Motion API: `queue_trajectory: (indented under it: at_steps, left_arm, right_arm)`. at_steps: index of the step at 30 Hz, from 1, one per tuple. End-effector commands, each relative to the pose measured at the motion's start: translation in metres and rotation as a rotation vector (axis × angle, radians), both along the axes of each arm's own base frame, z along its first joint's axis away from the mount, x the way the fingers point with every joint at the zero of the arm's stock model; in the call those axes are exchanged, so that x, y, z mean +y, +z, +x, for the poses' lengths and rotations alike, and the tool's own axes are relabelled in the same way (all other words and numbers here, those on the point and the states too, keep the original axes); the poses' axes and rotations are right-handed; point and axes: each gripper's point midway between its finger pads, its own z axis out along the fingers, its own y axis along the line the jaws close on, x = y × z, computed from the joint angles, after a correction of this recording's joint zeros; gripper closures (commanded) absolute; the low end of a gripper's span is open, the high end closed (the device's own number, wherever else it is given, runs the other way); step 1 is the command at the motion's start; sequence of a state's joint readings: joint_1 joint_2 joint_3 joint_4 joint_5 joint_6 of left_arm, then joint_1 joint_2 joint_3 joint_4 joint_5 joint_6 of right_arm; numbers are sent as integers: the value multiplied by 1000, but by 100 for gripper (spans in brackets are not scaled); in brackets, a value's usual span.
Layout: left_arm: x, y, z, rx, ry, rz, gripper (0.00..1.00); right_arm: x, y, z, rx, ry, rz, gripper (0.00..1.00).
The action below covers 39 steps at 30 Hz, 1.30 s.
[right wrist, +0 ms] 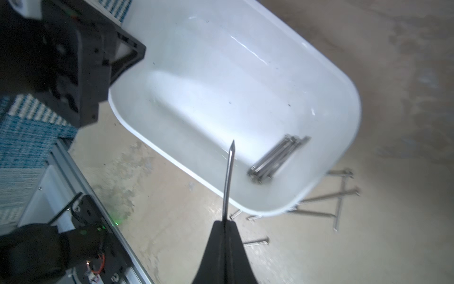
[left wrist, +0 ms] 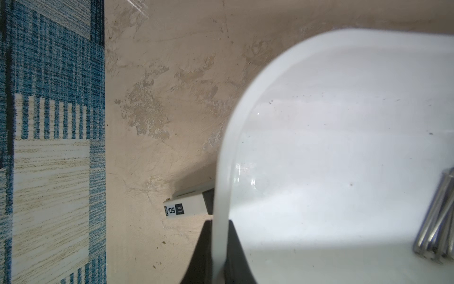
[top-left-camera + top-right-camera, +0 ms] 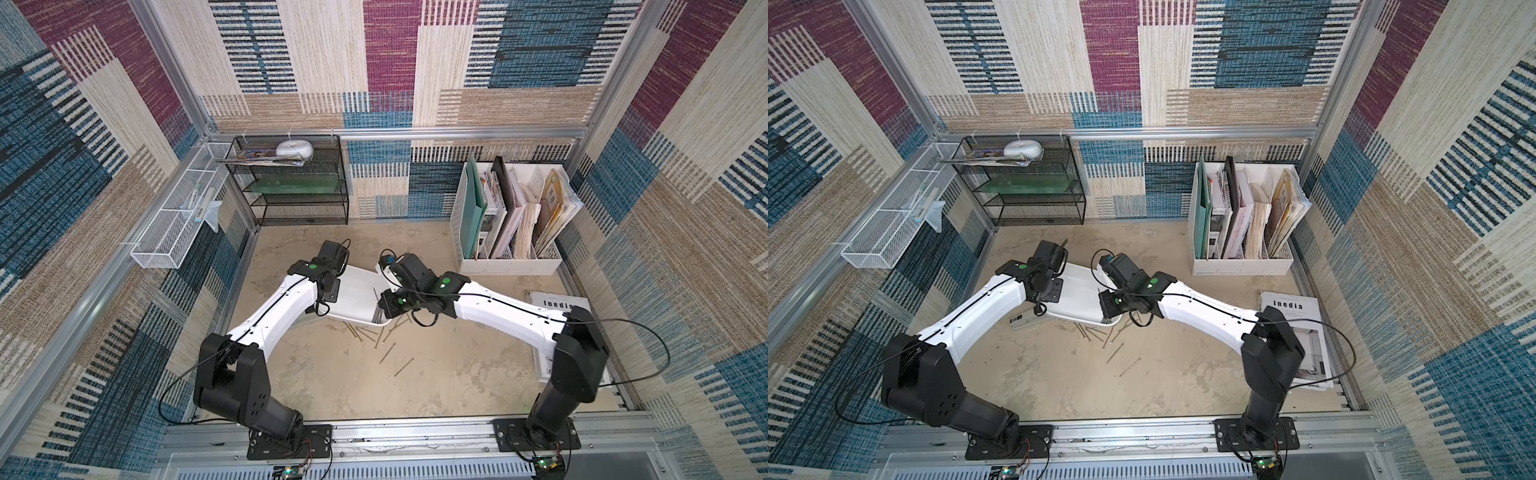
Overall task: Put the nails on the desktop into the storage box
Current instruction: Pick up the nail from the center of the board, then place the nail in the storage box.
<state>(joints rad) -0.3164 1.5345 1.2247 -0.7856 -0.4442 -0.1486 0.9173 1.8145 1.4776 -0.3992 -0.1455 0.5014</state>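
while the nail [image 1: 228, 177] sits pinched by its head end in the closed jaws of my right gripper [image 1: 224, 223], its tip reaches over the storage box [image 1: 245, 81] rim. if it swivels or i let go early, it could drop onto the desktop [image 1: 172, 246] among the loose nails [image 1: 339, 194]. my left gripper [image 2: 218, 226] clamps the box wall; a slip there could spill the bundle [image 1: 277, 157].
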Motion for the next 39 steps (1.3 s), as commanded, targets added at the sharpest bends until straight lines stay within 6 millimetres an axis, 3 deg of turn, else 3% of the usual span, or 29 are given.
queue_trajectory:
  at_steps: [1,9,14,19,22,27,29,33,36,39]
  left_arm:
    - [3,-1,-3,17,-3,22,100]
    - [2,0,-2,15,-5,18,100]
    - [2,0,-2,15,-5,15,100]
    - [1,-1,-2,17,-8,16,100]
    - [2,0,-2,15,-7,17,100]
    - [2,0,-2,16,-6,16,100]
    - [2,0,-2,15,-6,17,100]
    - [1,0,-2,16,-8,15,100]
    - [2,0,-2,17,-8,16,100]
    - [2,-1,-2,19,-9,16,100]
  right_arm:
    - [40,-1,1,140,-8,146,100]
    - [57,-39,11,246,-82,155,100]
    - [49,-65,15,291,-152,148,100]
    - [44,-76,21,324,-210,173,100]
    - [45,-76,21,330,-214,177,100]
    - [35,-71,20,317,-230,157,76]
    - [27,-62,19,294,-239,155,74]
    - [-2,-34,16,211,-268,135,72]
    - [-29,-13,3,171,-281,111,71]
    - [-58,-15,-23,224,-299,52,69]
